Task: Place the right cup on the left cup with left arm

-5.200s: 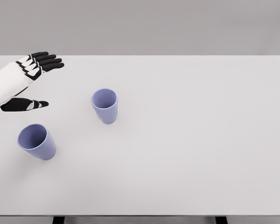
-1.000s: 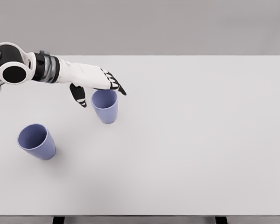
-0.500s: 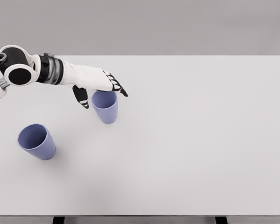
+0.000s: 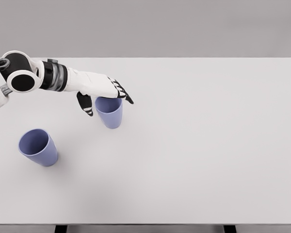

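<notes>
Reaching in from the left, the left hand (image 4: 105, 94) hung over the right cup (image 4: 109, 110), its black fingers (image 4: 124, 95) spread across the far rim and its thumb (image 4: 87, 106) down beside the near wall. Whether any finger touched the cup I could not tell. That cup stood upright on the table (image 4: 199, 145), well apart from the left cup (image 4: 38, 147), farther from the front edge.

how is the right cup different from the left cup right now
The right cup sits farther back on the table, with the left hand around its rim, fingers open; the left cup sits nearer the front-left, untouched. Both are upright, empty, blue-violet and look alike in shape.
</notes>
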`<action>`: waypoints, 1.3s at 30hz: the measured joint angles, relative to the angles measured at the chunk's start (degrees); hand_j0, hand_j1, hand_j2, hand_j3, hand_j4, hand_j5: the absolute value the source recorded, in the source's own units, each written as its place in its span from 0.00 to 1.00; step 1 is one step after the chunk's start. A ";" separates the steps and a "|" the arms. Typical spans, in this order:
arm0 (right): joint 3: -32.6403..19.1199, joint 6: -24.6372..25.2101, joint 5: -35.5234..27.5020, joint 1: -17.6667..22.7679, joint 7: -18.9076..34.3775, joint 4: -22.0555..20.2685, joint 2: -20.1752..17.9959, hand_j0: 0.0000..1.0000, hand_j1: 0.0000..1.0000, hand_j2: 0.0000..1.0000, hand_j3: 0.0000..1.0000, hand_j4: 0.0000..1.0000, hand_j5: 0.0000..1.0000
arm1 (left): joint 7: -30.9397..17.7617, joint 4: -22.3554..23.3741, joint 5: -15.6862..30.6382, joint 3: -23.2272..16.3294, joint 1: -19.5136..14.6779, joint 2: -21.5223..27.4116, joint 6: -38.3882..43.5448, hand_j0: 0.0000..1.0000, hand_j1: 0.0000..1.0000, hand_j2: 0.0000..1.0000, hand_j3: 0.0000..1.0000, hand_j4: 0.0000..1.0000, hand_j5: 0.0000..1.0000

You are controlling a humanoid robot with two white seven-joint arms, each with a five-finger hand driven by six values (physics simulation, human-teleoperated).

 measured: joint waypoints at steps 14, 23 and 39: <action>0.00 0.02 0.00 0.00 0.00 0.00 0.00 1.00 1.00 1.00 1.00 1.00 1.00 | 0.00 0.20 -0.04 0.00 0.53 -0.74 0.00 0.92 0.92 0.92 0.92 0.92 0.92; 0.00 0.02 0.00 0.00 0.00 0.00 0.00 1.00 1.00 1.00 1.00 1.00 1.00 | 0.00 0.20 -0.04 -0.05 0.79 -0.75 0.08 0.93 0.93 0.93 0.93 0.93 0.93; 0.00 0.01 0.00 0.00 0.00 0.00 0.00 1.00 1.00 1.00 1.00 1.00 1.00 | 0.02 0.20 -0.02 -0.07 1.85 -0.75 0.04 0.99 0.99 0.99 0.99 0.99 0.99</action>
